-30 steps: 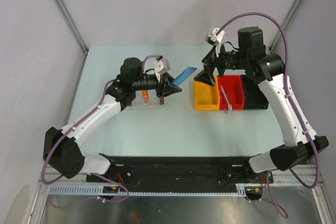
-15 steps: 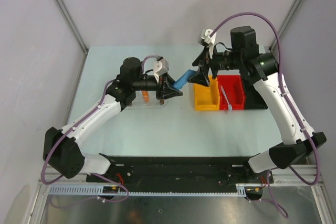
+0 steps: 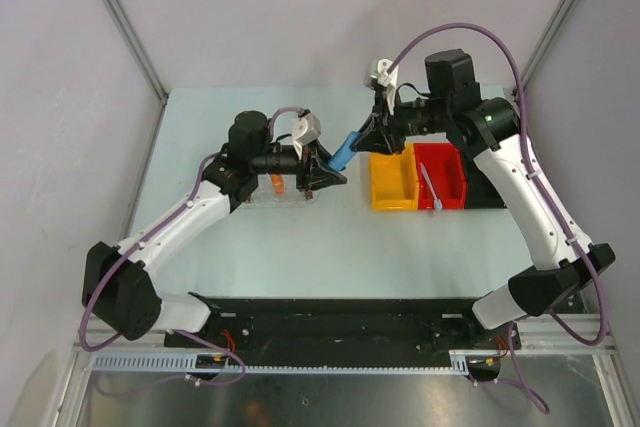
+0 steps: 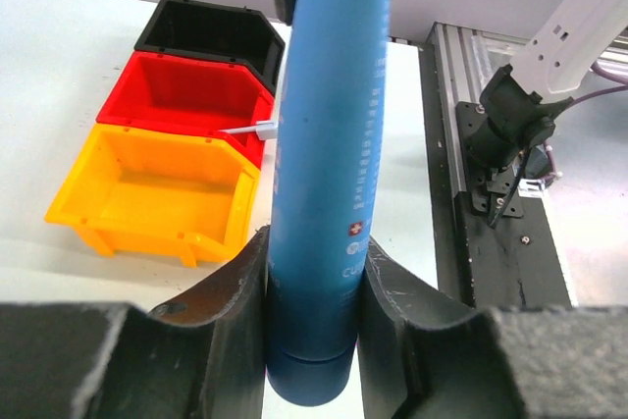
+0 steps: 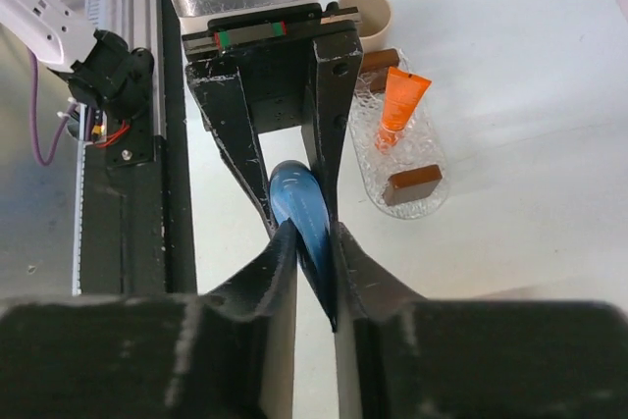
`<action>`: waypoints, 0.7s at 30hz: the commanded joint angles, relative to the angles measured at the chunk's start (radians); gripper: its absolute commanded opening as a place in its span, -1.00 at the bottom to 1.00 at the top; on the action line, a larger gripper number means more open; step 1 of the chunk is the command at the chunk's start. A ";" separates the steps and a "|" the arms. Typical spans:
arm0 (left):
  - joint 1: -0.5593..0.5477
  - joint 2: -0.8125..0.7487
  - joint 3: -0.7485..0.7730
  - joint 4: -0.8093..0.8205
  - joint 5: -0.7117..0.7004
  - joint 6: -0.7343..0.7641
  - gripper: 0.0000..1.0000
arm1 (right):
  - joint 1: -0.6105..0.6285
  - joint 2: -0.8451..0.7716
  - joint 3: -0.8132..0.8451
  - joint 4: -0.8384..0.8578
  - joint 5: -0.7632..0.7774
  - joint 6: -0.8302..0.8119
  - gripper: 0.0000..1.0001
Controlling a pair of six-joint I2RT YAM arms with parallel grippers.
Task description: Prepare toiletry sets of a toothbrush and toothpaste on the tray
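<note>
One blue toothpaste [image 3: 346, 151], pinched by left end effector [image 3: 326, 169] at 8 o'clock, right end effector [image 3: 371, 138] at 2 o'clock; ends hidden.

- Left arm [image 3: 190, 212]: stretched low and forward, wrist level.
- Left gripper [image 3: 322, 169]: at the cap end of the blue toothpaste tube [image 3: 343, 155], fingers pressed against both its sides.
- Right arm [image 3: 530, 197]: arched high, elbow bent.
- Right gripper [image 3: 372, 139]: at the tube's flat end, pinching it, facing the left gripper.
</note>
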 commanded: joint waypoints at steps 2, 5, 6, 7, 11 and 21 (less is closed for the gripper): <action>-0.005 -0.027 0.001 0.052 0.027 -0.020 -0.65 | 0.017 0.009 0.046 0.001 0.019 -0.021 -1.00; -0.002 -0.031 0.001 0.049 0.016 -0.010 -0.46 | 0.017 -0.002 0.036 -0.004 0.030 -0.027 -1.00; 0.001 -0.028 0.001 0.048 0.014 -0.007 -0.32 | 0.017 -0.005 0.032 -0.004 0.033 -0.027 -1.00; 0.004 -0.030 0.001 0.046 0.013 -0.006 -0.22 | 0.017 -0.014 0.029 -0.004 0.042 -0.027 -1.00; 0.024 -0.033 0.002 0.041 -0.007 0.000 0.27 | 0.018 -0.034 0.016 0.008 0.076 -0.016 -1.00; 0.163 -0.090 -0.007 0.023 -0.087 0.013 0.71 | 0.035 -0.020 0.026 0.053 0.282 0.036 -1.00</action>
